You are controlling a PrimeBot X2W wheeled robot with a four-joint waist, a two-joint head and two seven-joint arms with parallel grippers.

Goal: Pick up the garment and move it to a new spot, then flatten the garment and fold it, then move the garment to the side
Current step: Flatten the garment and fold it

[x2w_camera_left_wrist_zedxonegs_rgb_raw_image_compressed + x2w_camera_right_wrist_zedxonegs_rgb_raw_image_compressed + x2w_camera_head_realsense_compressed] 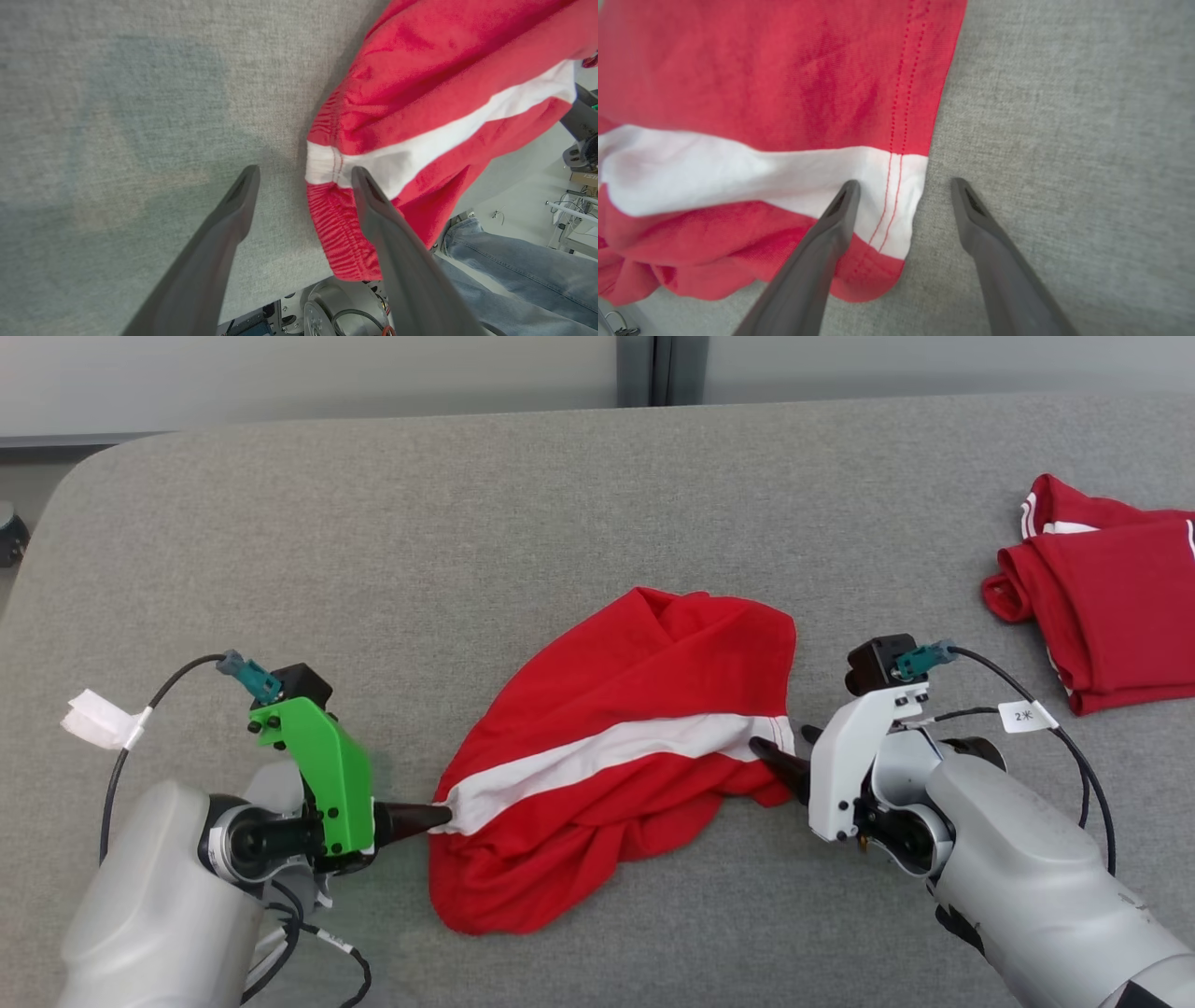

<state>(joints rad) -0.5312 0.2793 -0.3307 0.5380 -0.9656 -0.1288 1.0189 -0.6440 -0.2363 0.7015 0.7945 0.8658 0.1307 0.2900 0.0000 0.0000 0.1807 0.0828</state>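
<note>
- The garment (pixel 616 747), soft red knit with one white stripe, lies crumpled in a rounded heap at the middle of the table (pixel 467 523), which has a grey felt-like top and rounded corners.
- One end is a puckered elastic band, the other a flat hem with double stitching.
- The left gripper (pixel 443 815) has its dark tapered fingers spread at the banded end, clamping nothing.
- The right gripper (pixel 780 738) is likewise spread, astride the hem's white corner.
- A folded second red garment (pixel 1111 607) is cut off by the right edge.
- Whether any finger slips under the cloth is hard to tell.
</note>
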